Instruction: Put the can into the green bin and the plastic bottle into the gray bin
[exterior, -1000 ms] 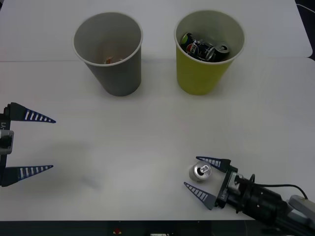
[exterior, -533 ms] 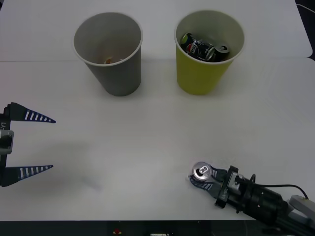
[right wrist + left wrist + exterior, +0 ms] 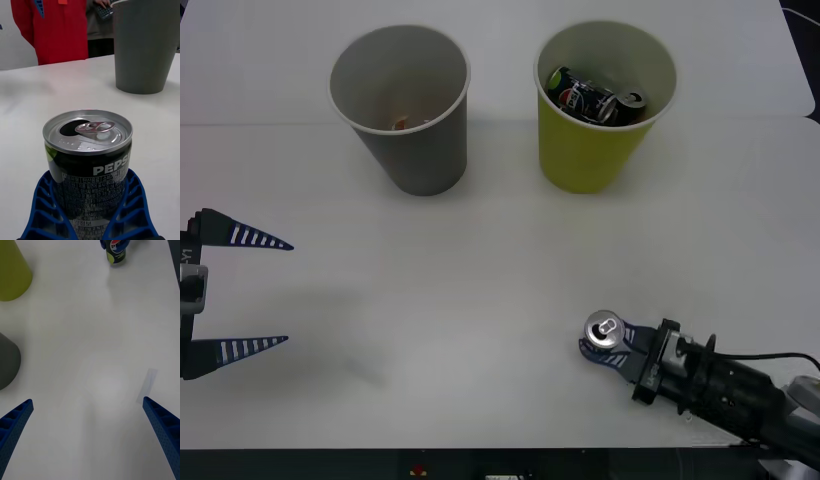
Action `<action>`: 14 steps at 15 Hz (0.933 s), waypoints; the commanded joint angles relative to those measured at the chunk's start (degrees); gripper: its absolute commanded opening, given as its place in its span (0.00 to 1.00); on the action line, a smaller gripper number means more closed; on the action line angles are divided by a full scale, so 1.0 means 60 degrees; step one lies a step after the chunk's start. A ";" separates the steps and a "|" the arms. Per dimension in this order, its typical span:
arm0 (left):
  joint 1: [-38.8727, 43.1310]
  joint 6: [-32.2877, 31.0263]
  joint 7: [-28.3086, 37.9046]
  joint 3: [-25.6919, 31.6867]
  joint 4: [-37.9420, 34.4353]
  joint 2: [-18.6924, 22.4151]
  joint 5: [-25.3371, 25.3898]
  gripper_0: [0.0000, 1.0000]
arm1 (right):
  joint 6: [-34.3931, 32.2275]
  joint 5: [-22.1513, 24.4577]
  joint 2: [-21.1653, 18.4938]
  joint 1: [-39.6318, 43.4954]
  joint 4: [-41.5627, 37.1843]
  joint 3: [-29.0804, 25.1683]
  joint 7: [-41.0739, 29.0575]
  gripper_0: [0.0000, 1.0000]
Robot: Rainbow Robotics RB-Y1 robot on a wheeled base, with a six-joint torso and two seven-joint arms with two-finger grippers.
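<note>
White table [image 3: 480,300]: right tool [image 3: 602,345] gripping can [image 3: 604,329] has drawn back.

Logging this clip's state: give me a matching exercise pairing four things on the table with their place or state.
Column one:
1. can
2. green bin
3. gray bin
4. left claw

Column two:
A. open, at the table's left edge
B. holds dark cans
C. clamped upright in the right claw
D. far left, nearly empty

Pairs: 1-C, 2-B, 3-D, 4-A
</note>
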 commanded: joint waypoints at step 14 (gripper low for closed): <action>0.0000 0.0000 0.0000 0.0000 0.0000 0.0000 0.0000 1.00 | -0.0413 0.7683 -0.0484 0.1818 -0.6313 -0.5666 -1.1192 0.00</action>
